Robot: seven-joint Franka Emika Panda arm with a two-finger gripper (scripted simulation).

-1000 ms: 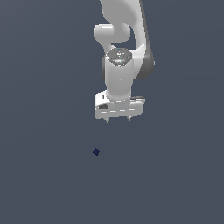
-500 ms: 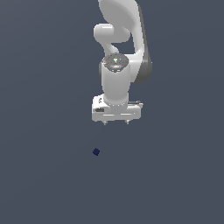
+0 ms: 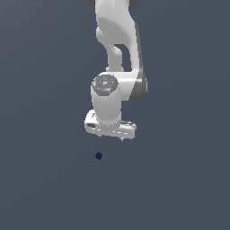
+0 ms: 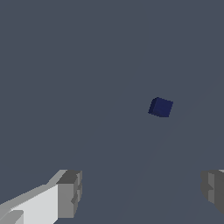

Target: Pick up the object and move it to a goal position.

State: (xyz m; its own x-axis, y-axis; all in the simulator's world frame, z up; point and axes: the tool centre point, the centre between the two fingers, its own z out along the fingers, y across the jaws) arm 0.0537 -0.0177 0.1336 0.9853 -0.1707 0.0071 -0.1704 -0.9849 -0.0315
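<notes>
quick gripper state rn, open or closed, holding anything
Gripper: open, holding nothing; the navy cube lies apart from its fingers.

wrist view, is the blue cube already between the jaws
No, the blue cube lies apart on the grey floor ahead of the open gripper, with both fingertips clear of it.

White rounded arm (image 3: 117, 40) w/ grey joint cap, white gripper (image 3: 111, 133), grey finger pads (image 4: 70, 194).
</notes>
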